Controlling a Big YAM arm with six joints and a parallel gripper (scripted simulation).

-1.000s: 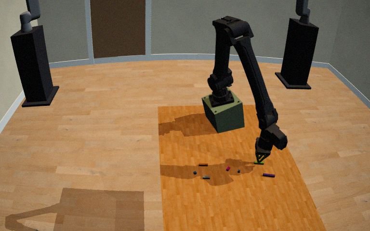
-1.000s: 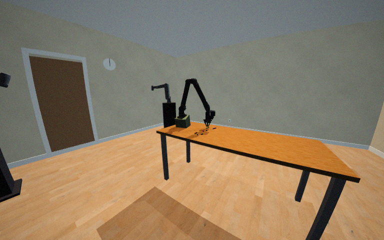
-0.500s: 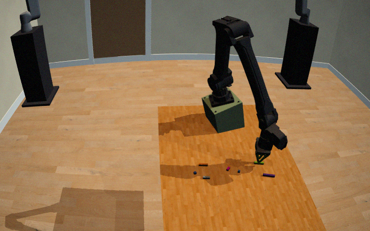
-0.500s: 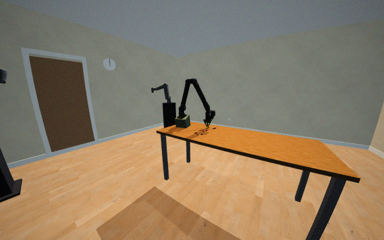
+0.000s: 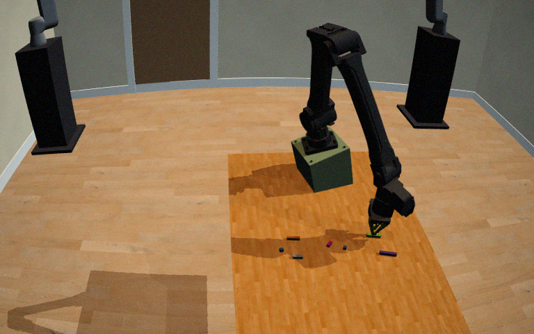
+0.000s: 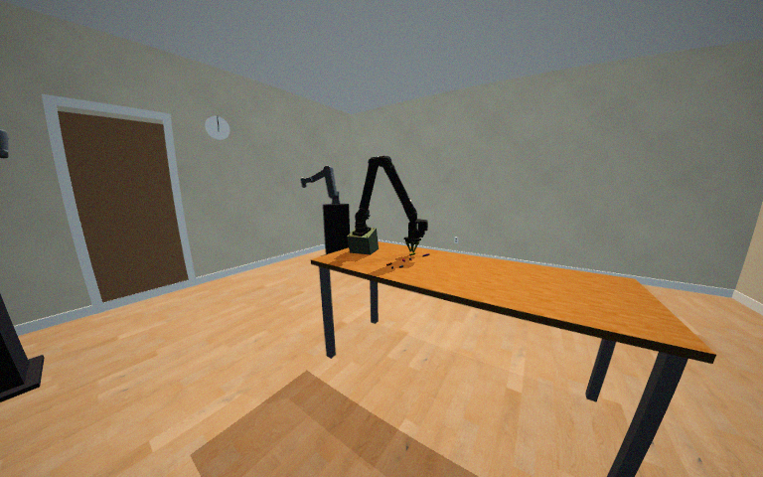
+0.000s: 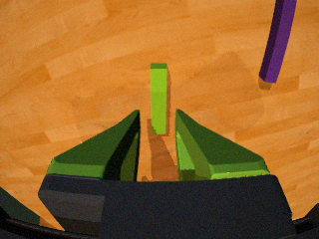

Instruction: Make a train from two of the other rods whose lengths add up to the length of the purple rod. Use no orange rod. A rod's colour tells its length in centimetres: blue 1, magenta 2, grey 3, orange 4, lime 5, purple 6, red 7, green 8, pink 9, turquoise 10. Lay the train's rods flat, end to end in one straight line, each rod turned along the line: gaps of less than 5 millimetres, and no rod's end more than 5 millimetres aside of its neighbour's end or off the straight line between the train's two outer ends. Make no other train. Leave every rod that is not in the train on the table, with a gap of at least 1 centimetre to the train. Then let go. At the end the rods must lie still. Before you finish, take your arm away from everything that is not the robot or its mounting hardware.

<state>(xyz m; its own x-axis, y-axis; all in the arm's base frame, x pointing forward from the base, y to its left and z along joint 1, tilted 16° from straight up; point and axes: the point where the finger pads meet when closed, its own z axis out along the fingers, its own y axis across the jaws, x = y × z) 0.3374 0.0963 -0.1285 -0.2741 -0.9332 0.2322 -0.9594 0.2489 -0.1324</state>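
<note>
The slim lime rod (image 5: 373, 235) (image 7: 159, 100) looks bright, straight and square-edged.
</note>
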